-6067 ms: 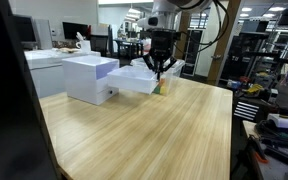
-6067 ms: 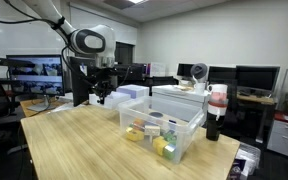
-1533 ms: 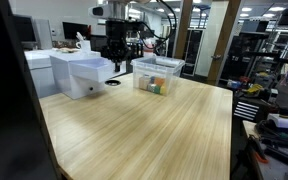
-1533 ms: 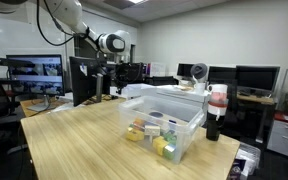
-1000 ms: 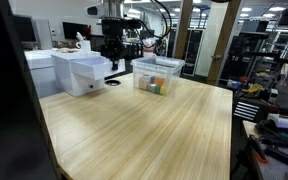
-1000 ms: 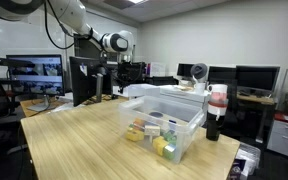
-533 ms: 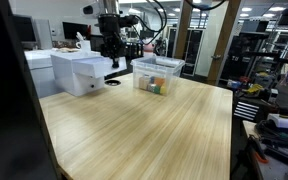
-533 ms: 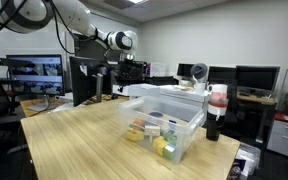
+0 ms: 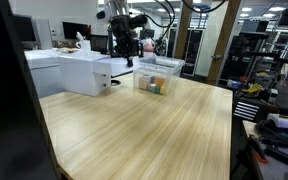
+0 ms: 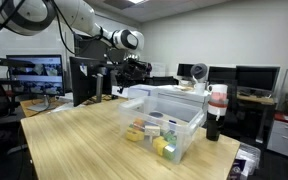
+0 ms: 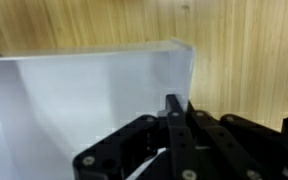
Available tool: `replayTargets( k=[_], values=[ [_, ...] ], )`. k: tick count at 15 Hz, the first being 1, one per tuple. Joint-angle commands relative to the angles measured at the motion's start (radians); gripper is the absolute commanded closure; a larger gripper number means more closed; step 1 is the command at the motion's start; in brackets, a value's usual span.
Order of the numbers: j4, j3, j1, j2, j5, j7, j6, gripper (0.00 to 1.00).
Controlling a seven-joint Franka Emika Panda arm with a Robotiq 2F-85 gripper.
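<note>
My gripper hangs above the right end of a white box at the far side of the wooden table, close to a clear plastic bin. From the opposite side, the gripper hovers behind the bin, over the white box. The bin holds several small yellow and green items. In the wrist view the gripper is shut, its black fingers closed on a white flat surface near its right edge. I see the thin wall of a white tray between the fingers.
A dark bottle with a red cap stands beside the bin. Monitors and desks line the back. A wooden pillar rises past the table's far right corner. A dark panel blocks the left foreground.
The arm has swung from in front of the clear bin towards the white box. The fingers have stayed shut throughout.
</note>
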Motion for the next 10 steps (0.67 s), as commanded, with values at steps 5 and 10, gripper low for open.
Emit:
replayTargets(
  k=[5,10],
  values=[
    [-0.185,-0.005,-0.02,-0.063,-0.037,0.04,-0.055,0.99],
    [-0.248,-0.004,-0.018,-0.097,-0.05,0.037,-0.058,0.99]
  ],
)
